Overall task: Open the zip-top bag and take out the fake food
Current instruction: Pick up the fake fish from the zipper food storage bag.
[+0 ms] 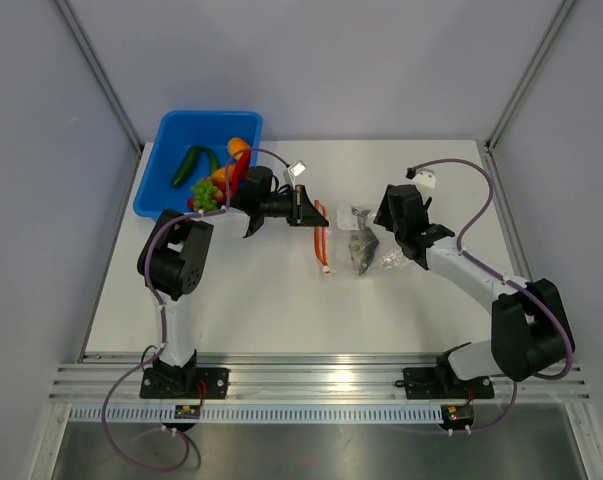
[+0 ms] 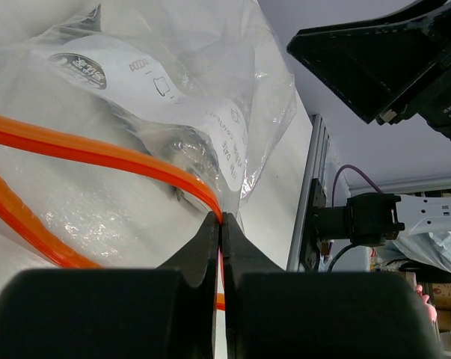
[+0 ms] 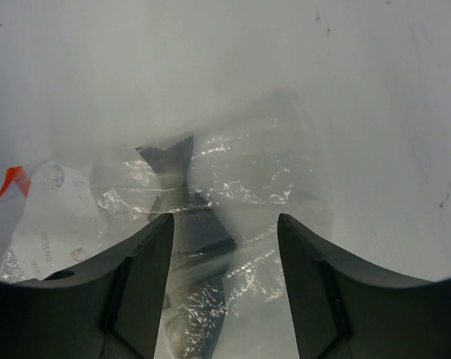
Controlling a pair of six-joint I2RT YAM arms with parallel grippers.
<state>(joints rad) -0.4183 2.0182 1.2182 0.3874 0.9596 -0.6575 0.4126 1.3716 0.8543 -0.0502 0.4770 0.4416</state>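
The zip-top bag (image 1: 373,252) lies crinkled at mid table, with a grey fish (image 1: 362,252) inside it. Its orange-red zip strip (image 1: 321,238) hangs open to the left. My left gripper (image 1: 303,207) is shut on that strip, pinching it at the fingertips in the left wrist view (image 2: 221,219), where the bag's white label (image 2: 165,82) also shows. My right gripper (image 1: 383,236) is open just above the bag's right end. In the right wrist view (image 3: 225,221) the bag (image 3: 247,179) and the fish (image 3: 199,247) lie between the spread fingers. A cucumber (image 1: 186,165), grapes (image 1: 205,195) and a pepper (image 1: 238,147) lie in the blue tub.
The blue tub (image 1: 171,135) stands at the back left corner, close behind my left arm. An aluminium rail (image 1: 321,375) runs along the near edge. Frame posts rise at the back corners. My right arm (image 2: 390,60) fills the left wrist view's upper right.
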